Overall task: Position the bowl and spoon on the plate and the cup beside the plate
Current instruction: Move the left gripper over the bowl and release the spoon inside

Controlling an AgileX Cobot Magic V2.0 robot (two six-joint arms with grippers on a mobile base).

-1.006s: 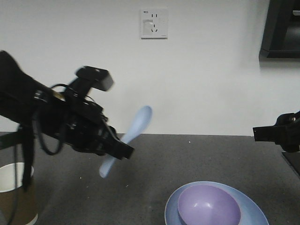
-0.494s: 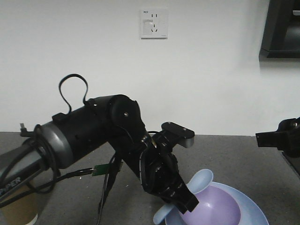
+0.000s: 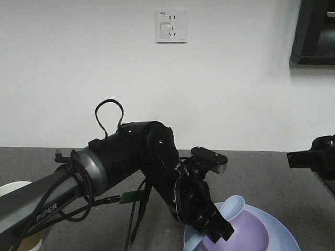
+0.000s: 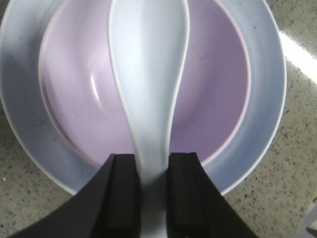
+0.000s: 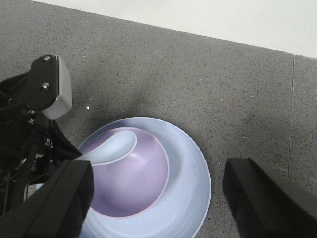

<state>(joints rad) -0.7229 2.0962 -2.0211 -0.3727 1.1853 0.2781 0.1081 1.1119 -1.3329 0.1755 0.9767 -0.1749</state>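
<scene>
A: Where are we seeing the plate [image 4: 267,99]?
B: It is carrying the bowl [image 4: 218,99]; the cup [image 3: 11,188] is standing well apart at nine o'clock.
A: And the spoon [image 4: 148,74]?
B: Our left gripper [image 4: 152,161] is pinching its handle, scoop pointing two o'clock over the bowl; our right gripper [image 5: 158,198] is gaping, empty.
</scene>
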